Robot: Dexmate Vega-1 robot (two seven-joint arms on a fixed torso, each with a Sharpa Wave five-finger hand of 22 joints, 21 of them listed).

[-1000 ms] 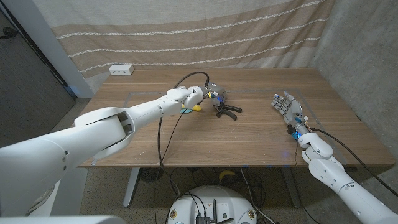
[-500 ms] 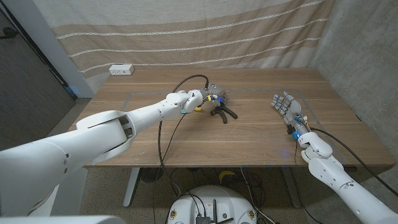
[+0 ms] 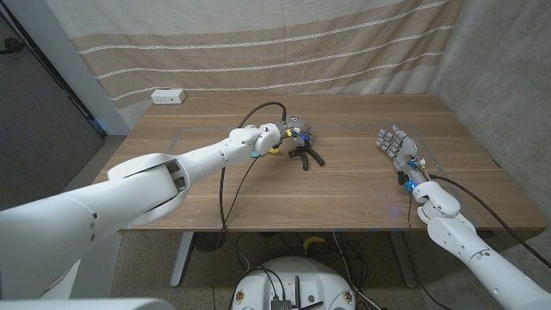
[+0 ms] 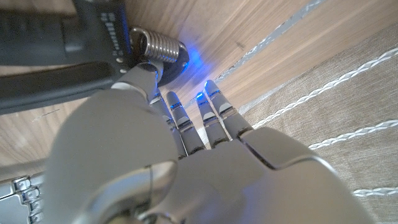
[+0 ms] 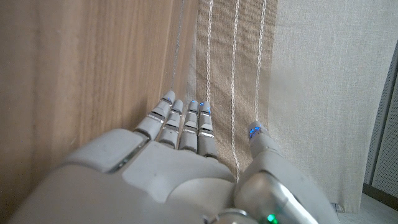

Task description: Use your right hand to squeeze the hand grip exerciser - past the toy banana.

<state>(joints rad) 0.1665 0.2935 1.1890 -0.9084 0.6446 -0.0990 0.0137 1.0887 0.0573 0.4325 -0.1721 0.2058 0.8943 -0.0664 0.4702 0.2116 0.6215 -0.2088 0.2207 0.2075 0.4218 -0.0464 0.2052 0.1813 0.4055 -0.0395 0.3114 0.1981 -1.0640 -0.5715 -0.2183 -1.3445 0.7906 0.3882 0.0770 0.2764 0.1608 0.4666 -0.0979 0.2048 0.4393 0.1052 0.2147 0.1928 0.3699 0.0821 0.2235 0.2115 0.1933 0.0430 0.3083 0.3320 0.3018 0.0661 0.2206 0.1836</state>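
The black hand grip exerciser (image 3: 306, 155) lies near the table's middle, its handles pointing toward the front. The left wrist view shows its handles (image 4: 62, 46) and steel spring coil (image 4: 158, 45) close up. My left hand (image 3: 291, 132) is at the spring end, fingers (image 4: 214, 115) stretched out straight and the thumb against the coil, gripping nothing. The yellow toy banana (image 3: 274, 149) peeks out just beside that hand, partly hidden by the wrist. My right hand (image 3: 395, 145) stands far off at the right, fingers apart and holding nothing; the right wrist view shows it (image 5: 186, 168) over bare wood.
A white power strip (image 3: 168, 96) lies at the table's back left. A black cable (image 3: 225, 185) loops from my left arm over the front edge. A striped curtain (image 3: 275, 43) hangs behind the table.
The exerciser's handles have swung from pointing right toward the front and slid a little left under my left hand's touch. The right hand has not moved.
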